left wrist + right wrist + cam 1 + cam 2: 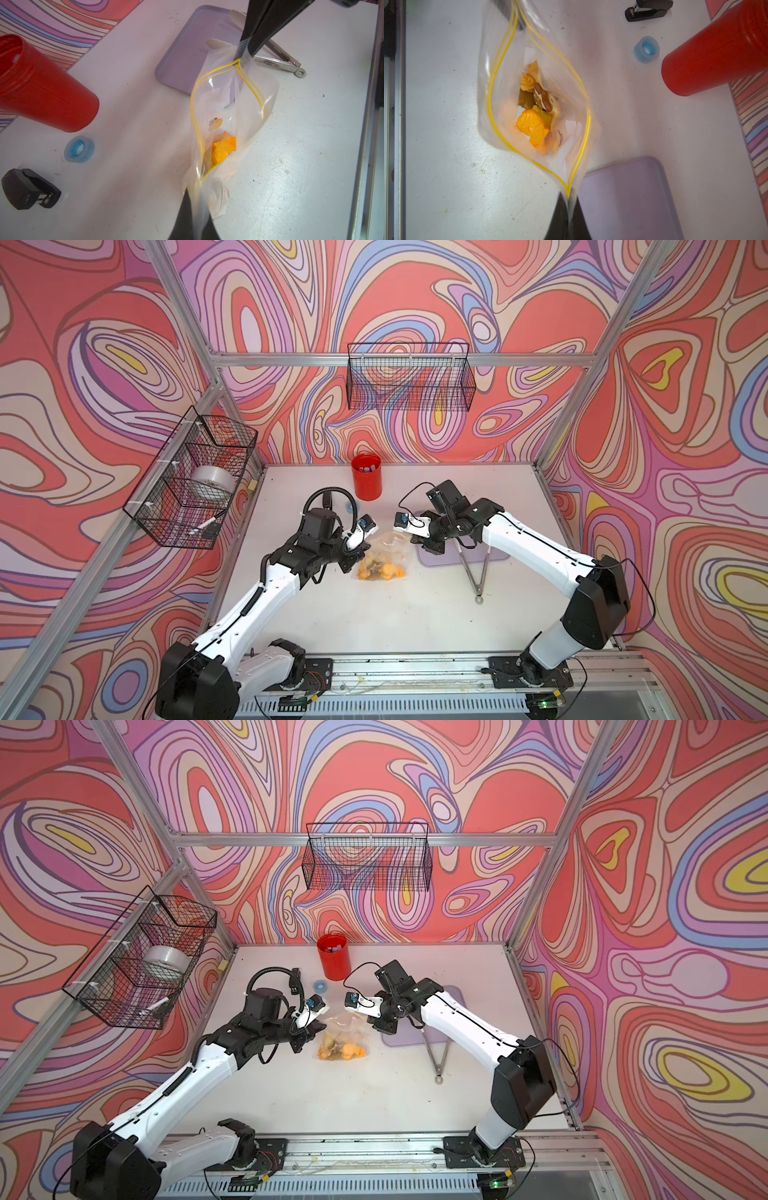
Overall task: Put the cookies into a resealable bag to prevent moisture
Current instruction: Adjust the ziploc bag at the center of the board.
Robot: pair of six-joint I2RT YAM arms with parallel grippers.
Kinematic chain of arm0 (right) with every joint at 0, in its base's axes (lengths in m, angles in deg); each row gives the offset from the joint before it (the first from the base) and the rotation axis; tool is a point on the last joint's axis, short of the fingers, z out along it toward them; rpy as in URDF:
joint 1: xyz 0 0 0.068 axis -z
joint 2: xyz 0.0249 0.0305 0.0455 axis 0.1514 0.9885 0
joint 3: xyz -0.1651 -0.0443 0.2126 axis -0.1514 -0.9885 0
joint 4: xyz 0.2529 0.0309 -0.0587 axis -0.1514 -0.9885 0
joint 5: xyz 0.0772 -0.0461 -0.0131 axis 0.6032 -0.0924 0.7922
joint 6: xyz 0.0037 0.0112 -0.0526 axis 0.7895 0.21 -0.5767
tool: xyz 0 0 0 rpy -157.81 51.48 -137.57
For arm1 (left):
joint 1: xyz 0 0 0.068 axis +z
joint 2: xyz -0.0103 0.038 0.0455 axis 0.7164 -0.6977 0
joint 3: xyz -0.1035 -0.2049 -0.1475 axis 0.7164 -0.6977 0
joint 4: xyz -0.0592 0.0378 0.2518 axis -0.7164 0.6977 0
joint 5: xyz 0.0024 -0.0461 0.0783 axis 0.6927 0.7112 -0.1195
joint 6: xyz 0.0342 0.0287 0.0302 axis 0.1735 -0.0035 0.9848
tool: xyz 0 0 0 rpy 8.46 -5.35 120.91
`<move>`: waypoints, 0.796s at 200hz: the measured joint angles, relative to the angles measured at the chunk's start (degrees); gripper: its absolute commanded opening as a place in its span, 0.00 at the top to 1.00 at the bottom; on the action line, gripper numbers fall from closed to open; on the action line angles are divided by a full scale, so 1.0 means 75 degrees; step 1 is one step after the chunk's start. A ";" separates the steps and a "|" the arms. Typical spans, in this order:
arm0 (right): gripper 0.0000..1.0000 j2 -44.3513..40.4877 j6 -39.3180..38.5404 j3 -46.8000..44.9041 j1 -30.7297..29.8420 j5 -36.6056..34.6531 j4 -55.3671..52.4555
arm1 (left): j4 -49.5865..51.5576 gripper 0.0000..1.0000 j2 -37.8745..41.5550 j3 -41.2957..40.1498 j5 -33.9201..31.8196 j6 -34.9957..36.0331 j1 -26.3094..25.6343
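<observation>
Left claw (195,204) is pinched tight on one end of the mouth of the bag (267,97); the right claw (568,200) is pinched tight on the opposite end. The bag is clear plastic and is held between the two claws over the middle of the white table (395,614). Its yellow zip lines stand apart, so the mouth gapes. All cookies (532,124) in view lie heaped in the bottom of the bag: an orange fish on top, brown and yellow pieces beside it. A lilac tray (623,197) sits just beside the bag on the right claw's side. Metal tongs (478,572) lie with their tips on the tray and their hinge end out on the table. A red cup (366,481) stands upright near the back wall; its contents cannot be made out. A blue tape ring (79,148) and a black stapler (31,189) lie near the cup. The wire basket (166,506) on the side wall holds a grey roll of tape (212,485).
</observation>
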 measured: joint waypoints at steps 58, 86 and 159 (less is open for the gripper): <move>0.92 0.0440 0.0070 0.0000 -0.0085 0.0064 0.0321 | -0.0038 1.00 -0.0192 0.0000 0.0146 -0.0003 0.0050; 1.00 0.0495 0.0111 0.0000 -0.0087 0.0061 0.0399 | -0.0044 1.00 -0.0192 0.0000 0.0152 -0.0003 0.0050; 0.85 0.0539 0.0396 -0.0020 -0.0195 0.0306 0.1032 | -0.0038 1.00 -0.0189 0.0000 0.0274 0.0009 0.0093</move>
